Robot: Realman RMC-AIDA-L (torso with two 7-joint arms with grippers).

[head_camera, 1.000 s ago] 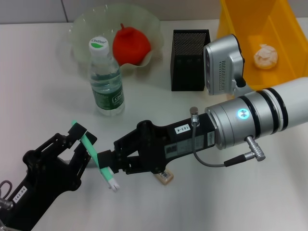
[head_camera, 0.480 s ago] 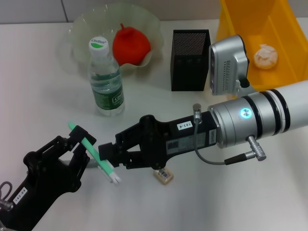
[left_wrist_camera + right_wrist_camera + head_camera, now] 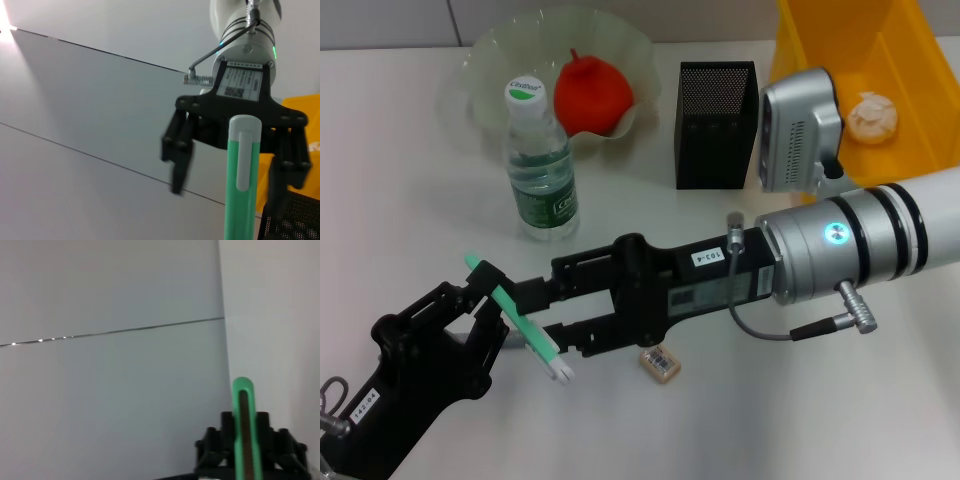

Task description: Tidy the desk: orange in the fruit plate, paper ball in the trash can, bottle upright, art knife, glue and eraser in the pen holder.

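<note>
I've got the left gripper (image 3: 485, 310) well above the near left of the desk, fingers clamped on the green art knife (image 3: 516, 320), which sits tilted, cap end up and away, white tip down toward me. The right gripper (image 3: 535, 315) reaches in from the right with its fingers spread apart either side of the knife's lower half — not closed on it. In the left wrist view the knife (image 3: 242, 175) stands in front of the right gripper (image 3: 235, 165), its open fingers flanking it.

The eraser (image 3: 660, 363) lies on the desk just under the right arm. The bottle (image 3: 540, 165) stands upright near the fruit plate (image 3: 490, 60), with the orange (image 3: 592, 95) in it. The pen holder (image 3: 715, 125) sits behind the right arm; the paper ball (image 3: 873, 117) is inside the yellow trash can (image 3: 910, 40).
</note>
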